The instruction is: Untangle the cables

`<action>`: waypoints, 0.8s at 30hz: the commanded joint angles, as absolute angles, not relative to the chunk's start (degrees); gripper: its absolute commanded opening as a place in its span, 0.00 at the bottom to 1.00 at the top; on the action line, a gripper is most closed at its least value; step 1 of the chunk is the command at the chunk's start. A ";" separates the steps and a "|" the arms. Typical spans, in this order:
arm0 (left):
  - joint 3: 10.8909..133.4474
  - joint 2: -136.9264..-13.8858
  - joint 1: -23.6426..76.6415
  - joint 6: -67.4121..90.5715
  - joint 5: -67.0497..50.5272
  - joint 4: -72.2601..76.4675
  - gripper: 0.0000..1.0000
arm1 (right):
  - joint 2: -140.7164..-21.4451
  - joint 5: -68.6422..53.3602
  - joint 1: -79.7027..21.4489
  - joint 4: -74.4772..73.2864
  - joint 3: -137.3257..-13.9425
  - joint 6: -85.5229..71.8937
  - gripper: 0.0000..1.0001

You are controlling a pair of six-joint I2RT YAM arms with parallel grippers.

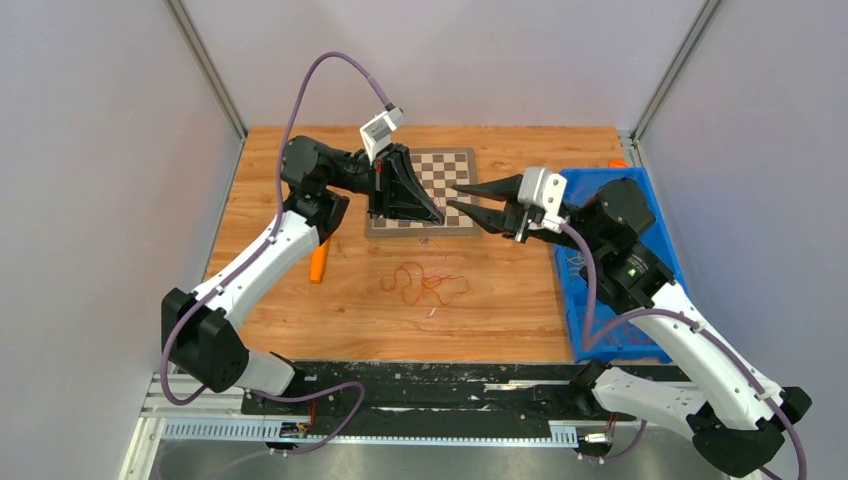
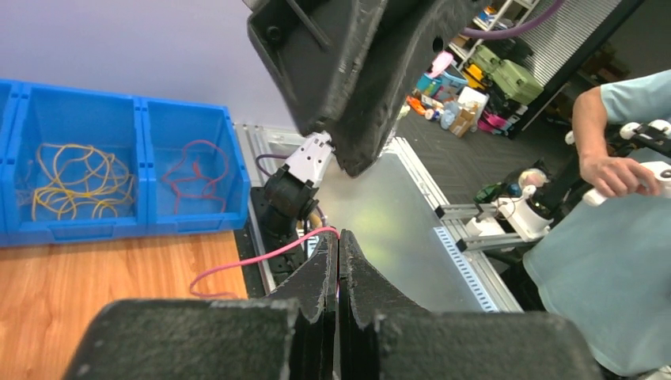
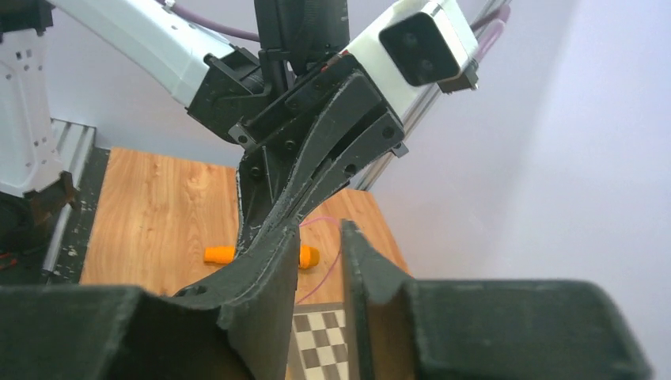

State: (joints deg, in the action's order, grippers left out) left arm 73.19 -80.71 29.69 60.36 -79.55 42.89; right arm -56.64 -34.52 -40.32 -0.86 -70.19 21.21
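A tangle of thin reddish-orange cables lies on the wooden table in front of the chessboard. My left gripper hangs above the board's front edge. In the left wrist view it is shut on a thin pink-red cable that trails down to the left. My right gripper is open right beside the left one's tip. In the right wrist view its jaws stand apart in front of the left gripper, and the pink cable shows in the gap between them.
A blue bin stands at the right; one compartment holds yellow cables and another holds red cables. A chessboard lies at the back. An orange cylinder lies left of the tangle. A person's arm is beyond the table.
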 commanded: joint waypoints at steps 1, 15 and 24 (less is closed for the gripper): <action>75.87 -81.17 30.43 66.86 -80.93 49.93 0.00 | -55.72 -32.69 -41.13 1.68 -69.18 25.88 0.36; 80.28 -79.87 30.43 48.87 -75.58 26.18 0.05 | -55.35 -29.68 -41.13 -4.36 -60.86 5.61 1.00; 80.00 -80.86 30.78 55.60 -75.68 34.46 0.06 | -62.15 -27.78 -41.11 6.06 -62.42 2.79 0.75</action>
